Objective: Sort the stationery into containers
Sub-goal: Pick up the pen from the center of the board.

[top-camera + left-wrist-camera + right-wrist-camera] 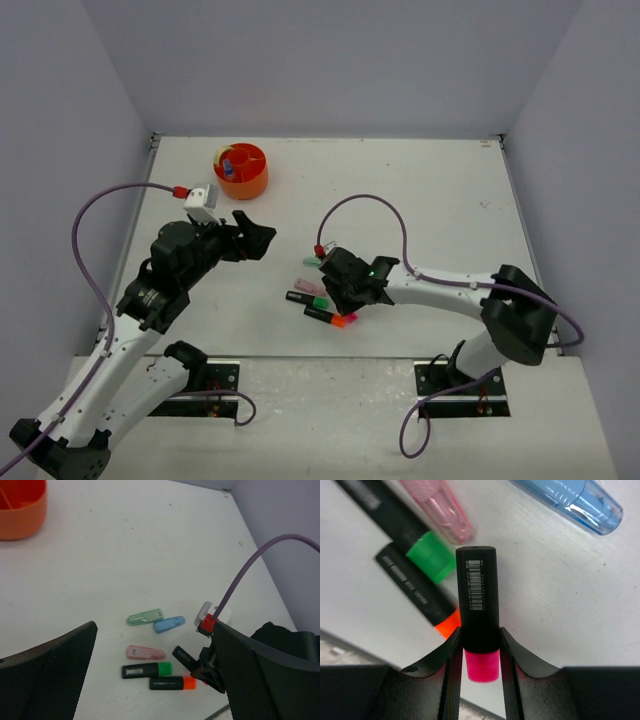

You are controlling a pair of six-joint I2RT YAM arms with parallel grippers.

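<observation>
The white table (430, 200) carries everything. The left hand (258, 235), black with mesh-textured fingers, hangs over the left half of the table. Its jaws are spread as wide as they go, with nothing between them. The right hand (479, 634) is low near the middle of the near edge. Its two fingers press against both sides of a black highlighter with a pink end (477, 590). The pink end points back towards the wrist and the barcoded black end sticks out ahead. I cannot tell whether the highlighter is lifted off the table.

The round orange plastic organiser (250, 186) stands near the far edge, towards the far left corner, well apart from both hands.

The loose stationery lies just beside the right hand. A black highlighter with a green end (146, 670) and a black highlighter with an orange end (172, 683) lie side by side, roughly parallel. A pastel pink translucent piece (145, 652) lies just beyond the green one. Farther towards the far edge, a mint translucent piece (145, 617) and a blue translucent piece (169, 624) lie nearly end to end.

A small blue-capped bottle (228, 168) sits inside the organiser. I cannot tell which compartment it is in.
</observation>
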